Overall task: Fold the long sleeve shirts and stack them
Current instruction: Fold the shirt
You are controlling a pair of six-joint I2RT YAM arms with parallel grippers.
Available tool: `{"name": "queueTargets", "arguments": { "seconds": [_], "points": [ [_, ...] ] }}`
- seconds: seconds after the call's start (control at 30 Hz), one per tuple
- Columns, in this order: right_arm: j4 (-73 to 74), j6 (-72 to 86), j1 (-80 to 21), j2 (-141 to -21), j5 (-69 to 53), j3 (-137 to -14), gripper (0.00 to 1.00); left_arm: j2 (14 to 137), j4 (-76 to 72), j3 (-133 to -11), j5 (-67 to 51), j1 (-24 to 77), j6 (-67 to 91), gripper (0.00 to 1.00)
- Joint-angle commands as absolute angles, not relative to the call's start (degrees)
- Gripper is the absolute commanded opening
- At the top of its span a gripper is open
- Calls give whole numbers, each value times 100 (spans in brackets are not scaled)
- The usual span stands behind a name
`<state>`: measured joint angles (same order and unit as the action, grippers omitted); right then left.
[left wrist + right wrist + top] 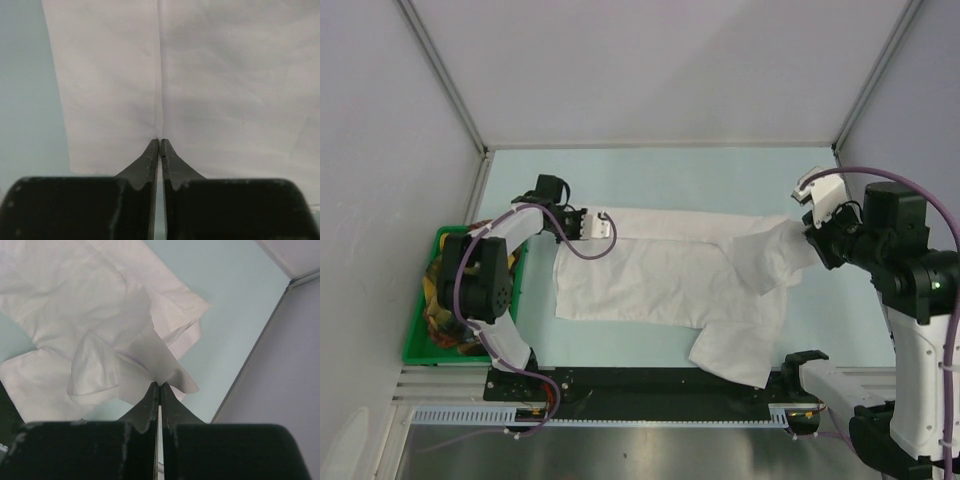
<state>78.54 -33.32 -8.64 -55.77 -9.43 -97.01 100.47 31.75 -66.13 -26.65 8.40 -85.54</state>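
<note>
A white long sleeve shirt (660,280) lies spread and wrinkled on the pale green table. My left gripper (606,226) is shut on the shirt's far left corner; in the left wrist view the jaws (160,142) pinch the cloth (200,75) at its edge. My right gripper (812,240) is shut on the shirt's right end and holds it lifted off the table; in the right wrist view the jaws (160,386) grip a bunched fold of cloth (150,355). One sleeve (730,355) hangs toward the near edge.
A green bin (425,340) with coloured cloth stands at the left, beside the left arm. White walls close the back and both sides. A black rail (640,385) runs along the table's near edge.
</note>
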Motion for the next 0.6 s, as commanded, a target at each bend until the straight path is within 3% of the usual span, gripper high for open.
{"name": "queueTargets", "arguments": {
  "seconds": [0.0, 0.3, 0.33, 0.37, 0.4, 0.57],
  "points": [
    [8271, -3445, -897, -5783, -949, -9633, 0, 10239, 3173, -6776, -2488, 940, -8342, 18],
    [7480, -3568, -1072, -6670, -1484, -9817, 0, 9371, 3418, -7434, -3435, 721, -6928, 56],
    [7262, -3551, -1298, -6793, -1529, -9800, 0, 9204, 3445, -7479, -3828, 721, -6647, 74],
    [7147, -3559, -1423, -6985, -1555, -9765, 0, 9002, 3454, -7506, -4006, 729, -6505, 82],
    [7015, -3586, -1554, -7100, -1617, -9712, 0, 8643, 3419, -7549, -4208, 738, -6347, 99],
    [6215, -4164, -2467, -7567, -1740, -9414, 0, 7885, 3296, -7638, -5366, 817, -5046, 100]
  ]
}}
